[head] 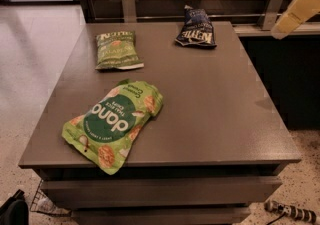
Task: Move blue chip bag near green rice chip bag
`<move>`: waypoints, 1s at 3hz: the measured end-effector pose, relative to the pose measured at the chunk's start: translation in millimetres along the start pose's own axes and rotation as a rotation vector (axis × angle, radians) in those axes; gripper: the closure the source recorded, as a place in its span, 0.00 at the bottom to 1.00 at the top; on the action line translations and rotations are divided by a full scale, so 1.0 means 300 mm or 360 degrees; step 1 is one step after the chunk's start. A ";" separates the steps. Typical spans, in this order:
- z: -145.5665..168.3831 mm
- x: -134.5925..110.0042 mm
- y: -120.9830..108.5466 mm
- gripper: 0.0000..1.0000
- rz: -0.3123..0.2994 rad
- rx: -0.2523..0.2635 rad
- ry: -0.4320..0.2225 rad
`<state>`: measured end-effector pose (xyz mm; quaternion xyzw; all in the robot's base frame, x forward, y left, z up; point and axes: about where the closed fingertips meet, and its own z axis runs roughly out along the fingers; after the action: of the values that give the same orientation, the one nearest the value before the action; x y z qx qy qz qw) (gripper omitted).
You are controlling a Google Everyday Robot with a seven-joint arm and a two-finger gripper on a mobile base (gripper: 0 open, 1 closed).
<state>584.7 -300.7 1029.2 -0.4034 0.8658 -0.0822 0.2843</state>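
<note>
The blue chip bag (pixel 196 29) lies at the far edge of the grey table (pixel 215 104), right of centre. The green rice chip bag (pixel 115 124), the biggest one, lies near the table's front left corner. My gripper (pixel 298 10) shows only as a cream-coloured part at the upper right edge of the view. It is raised above the table's far right corner, to the right of the blue chip bag and apart from it.
A smaller dark-green chip bag (pixel 116 49) lies at the far left of the table. A wooden wall with metal brackets (pixel 128 1) runs behind the table. A low ledge (pixel 260 29) sits at the back right. A cable (pixel 290 211) lies on the floor at the lower right.
</note>
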 end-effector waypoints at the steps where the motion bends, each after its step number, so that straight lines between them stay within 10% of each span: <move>1: 0.092 -0.077 -0.115 0.00 0.0238 0.0040 -0.0285; 2: 0.222 -0.278 -0.171 0.00 0.0457 -0.0040 -0.0758; 3: 0.287 -0.406 -0.190 0.00 0.0527 -0.0118 -0.0976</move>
<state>732.5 -240.0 1031.2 -0.2734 0.7962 0.1216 0.5258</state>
